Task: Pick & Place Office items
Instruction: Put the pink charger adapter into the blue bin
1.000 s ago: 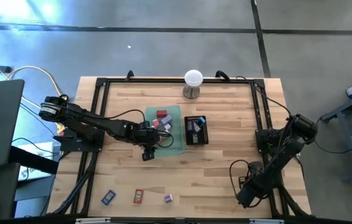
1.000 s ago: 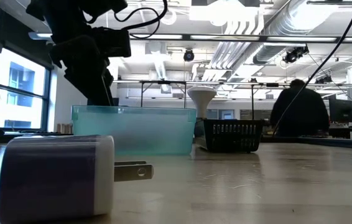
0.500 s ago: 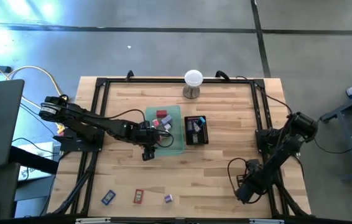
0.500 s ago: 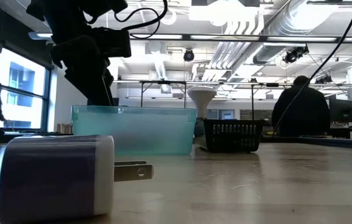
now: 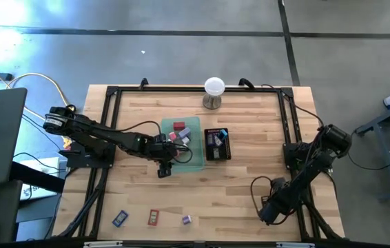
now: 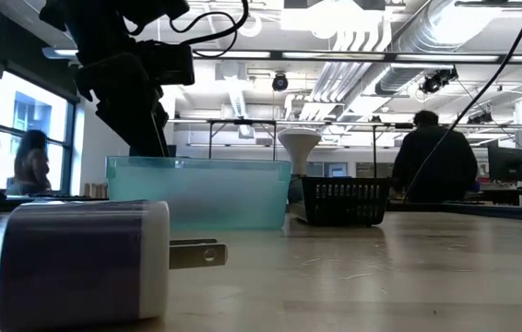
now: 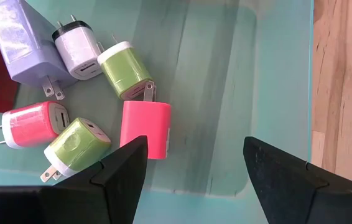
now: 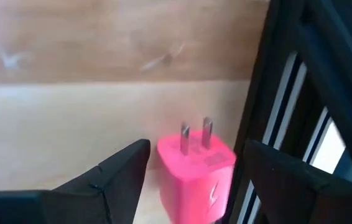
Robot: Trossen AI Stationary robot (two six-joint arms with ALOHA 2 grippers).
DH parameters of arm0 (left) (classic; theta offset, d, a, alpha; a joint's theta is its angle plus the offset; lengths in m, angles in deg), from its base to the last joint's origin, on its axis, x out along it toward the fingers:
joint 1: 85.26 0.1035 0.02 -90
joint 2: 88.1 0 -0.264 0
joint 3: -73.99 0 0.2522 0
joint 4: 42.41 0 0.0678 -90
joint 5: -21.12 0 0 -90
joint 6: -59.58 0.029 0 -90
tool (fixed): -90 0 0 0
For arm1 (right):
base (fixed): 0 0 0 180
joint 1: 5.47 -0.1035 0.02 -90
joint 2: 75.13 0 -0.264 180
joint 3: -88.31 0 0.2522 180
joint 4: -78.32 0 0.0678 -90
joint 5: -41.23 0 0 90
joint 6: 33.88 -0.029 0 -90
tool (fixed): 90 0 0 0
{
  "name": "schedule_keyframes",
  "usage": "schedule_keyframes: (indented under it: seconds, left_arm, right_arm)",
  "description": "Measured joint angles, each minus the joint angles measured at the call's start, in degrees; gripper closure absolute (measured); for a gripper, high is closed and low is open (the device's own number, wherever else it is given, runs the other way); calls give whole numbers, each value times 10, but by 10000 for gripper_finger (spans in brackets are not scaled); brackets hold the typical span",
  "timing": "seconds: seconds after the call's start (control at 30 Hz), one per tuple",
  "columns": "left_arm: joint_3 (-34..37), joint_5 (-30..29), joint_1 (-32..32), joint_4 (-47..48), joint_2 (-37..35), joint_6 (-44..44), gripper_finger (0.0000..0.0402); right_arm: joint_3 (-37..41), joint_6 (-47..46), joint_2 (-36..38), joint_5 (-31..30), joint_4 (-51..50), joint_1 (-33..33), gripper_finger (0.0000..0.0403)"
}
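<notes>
Hovering over the translucent green tray (image 5: 193, 156), the left jaws (image 7: 194, 163) stand parted and hold nothing; just ahead of them on the tray floor lies a pink charger (image 7: 145, 129), with two green chargers (image 7: 126, 69) and (image 7: 76, 144), a second pink one (image 7: 29, 124), a white-and-black one (image 7: 76, 51) and a lilac one (image 7: 22, 38) clustered beyond and to one side of it; the right jaws (image 8: 191, 171) hang low over the desk (image 5: 243, 182) near its right front corner, likewise parted and empty, with a pink plug (image 8: 196, 168) lying between the two fingers, prongs pointing away, beside the black frame rail (image 8: 269, 93); a black mesh tray (image 5: 217, 145) sits just beside the green one; three more office items (image 5: 152, 218) lie well apart from both jaws along the front edge; a purple charger (image 6: 86, 263) fills the low view's foreground.
</notes>
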Motion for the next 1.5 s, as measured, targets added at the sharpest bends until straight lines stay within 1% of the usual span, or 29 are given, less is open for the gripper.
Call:
schedule_keyframes:
  seconds: [0.17,0.23,0.33,0.5,0.6,0.77,0.93,1.03,1.27,1.5]
  left_arm:
    - [0,0,0,0,0,-10,144]
    - [0,0,0,0,0,-20,144]
    - [0,0,0,0,0,-29,144]
    - [0,20,-7,2,0,-32,144]
    - [0,21,-8,2,0,-26,144]
    - [0,20,-4,0,0,-26,144]
    - [0,20,-3,0,0,-26,144]
    - [0,20,-3,0,0,-26,144]
    - [0,20,-3,0,0,-26,144]
    - [0,19,-3,0,0,-26,144]
  right_arm:
    - [0,15,0,11,31,0,141]
    - [-2,-1,0,6,49,0,141]
    - [-2,2,1,-2,55,-2,141]
    - [-2,5,0,-12,64,-10,141]
    - [-2,2,0,-18,81,-19,144]
    - [-2,-30,0,-32,97,-29,172]
    - [-1,-32,0,-40,113,-31,203]
    - [-1,-33,0,-42,117,-32,212]
    - [-1,-17,0,-44,118,-31,217]
    - [-1,1,0,-49,116,-31,259]
